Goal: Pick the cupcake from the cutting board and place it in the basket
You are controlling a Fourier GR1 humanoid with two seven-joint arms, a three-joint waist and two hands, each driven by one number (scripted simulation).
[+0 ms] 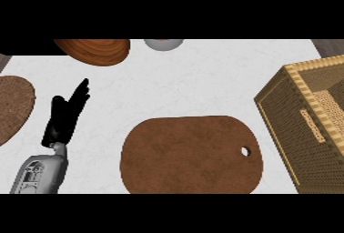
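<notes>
White marble-look counter fills most of what I see below me, and the things on it are spread out with room between them. My left hand shows at the left of the view, fingers straight and pointing up and away from me, holding nothing; it rests beside the work, not over it, which I judge keeps it out of the path between board and basket. My right hand does not show at all, so I cannot say how its fingers stand. Directly in front of me lies the brown cutting board, flat, with a small hole near its right edge, and its whole visible top is bare: no cupcake sits on it. I cannot see the cupcake anywhere, neither on the counter nor in the part of the basket open to view. The woven basket stands at the right, near the board but apart from it, its open top turned toward me, a short carry from the board, which is likely why it sits there. Off to the far side lie a wooden plate, a grey bowl cut by the upper edge, and a round brown mat at the left, all well away from the task.
</notes>
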